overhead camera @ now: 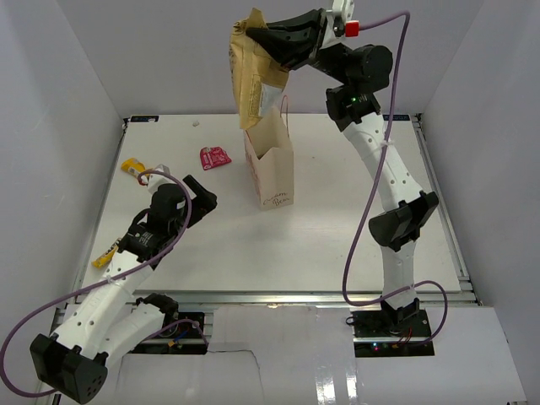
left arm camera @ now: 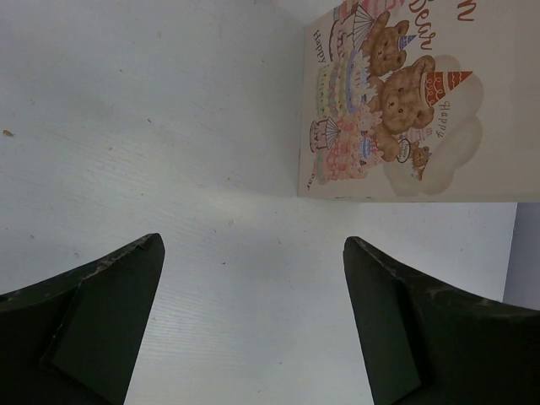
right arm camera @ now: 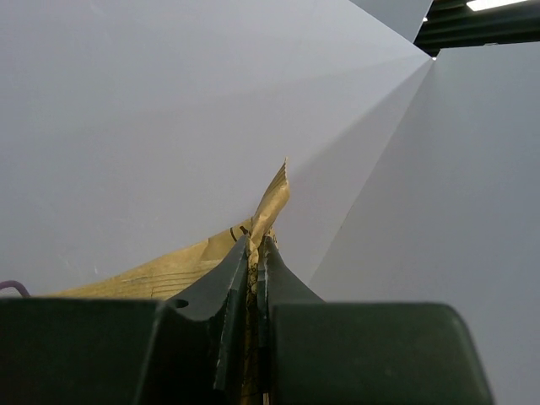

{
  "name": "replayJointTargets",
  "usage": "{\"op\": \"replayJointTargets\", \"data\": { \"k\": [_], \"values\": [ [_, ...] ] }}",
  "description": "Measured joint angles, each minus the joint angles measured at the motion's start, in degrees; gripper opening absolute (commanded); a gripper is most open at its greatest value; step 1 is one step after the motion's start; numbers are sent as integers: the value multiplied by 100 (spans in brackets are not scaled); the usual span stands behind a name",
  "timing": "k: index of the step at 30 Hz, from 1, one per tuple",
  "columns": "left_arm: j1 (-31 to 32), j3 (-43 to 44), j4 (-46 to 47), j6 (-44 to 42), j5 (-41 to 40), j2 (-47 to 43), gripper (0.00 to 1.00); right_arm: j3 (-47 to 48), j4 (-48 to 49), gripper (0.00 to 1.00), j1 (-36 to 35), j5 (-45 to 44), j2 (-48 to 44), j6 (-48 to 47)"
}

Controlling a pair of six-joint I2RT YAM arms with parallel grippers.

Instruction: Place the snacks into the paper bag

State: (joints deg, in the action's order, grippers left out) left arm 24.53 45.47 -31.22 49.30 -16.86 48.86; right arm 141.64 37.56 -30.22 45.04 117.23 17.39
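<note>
High at the back, my right gripper (overhead camera: 268, 38) (right arm camera: 256, 245) is shut on the top edge of the large brown-gold pouch (overhead camera: 247, 80) (right arm camera: 160, 274). The pouch hangs down with its lower end at the open top of the paper bag (overhead camera: 272, 173). That cream bag stands upright mid-table, with a bear print on its side (left arm camera: 396, 101). A red wrapper (overhead camera: 214, 157) and a yellow wrapper (overhead camera: 133, 167) lie on the table to its left. Low over the table, left of the bag, my left gripper (overhead camera: 202, 196) (left arm camera: 253, 243) is open with nothing between its fingers.
Another yellow packet (overhead camera: 105, 253) lies by the table's left edge, beside my left arm. White walls close in the table at the back and both sides. The table (overhead camera: 337, 236) is white.
</note>
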Motion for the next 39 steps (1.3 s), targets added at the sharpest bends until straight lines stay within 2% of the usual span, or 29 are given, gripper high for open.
{"op": "replayJointTargets", "data": {
  "k": [15,26,36,39],
  "values": [
    [0,-52,17,35,39,-111,98,-782,-138,8,-17,140,114,-369],
    [0,-98,39,55,39,-129,98,-2433,85,8,44,350,-155,494],
    [0,-98,42,55,44,-122,98,-2767,223,10,232,133,-323,1088],
    [0,-98,42,55,42,-118,98,-2892,295,17,243,68,-389,1211]
  ]
}}
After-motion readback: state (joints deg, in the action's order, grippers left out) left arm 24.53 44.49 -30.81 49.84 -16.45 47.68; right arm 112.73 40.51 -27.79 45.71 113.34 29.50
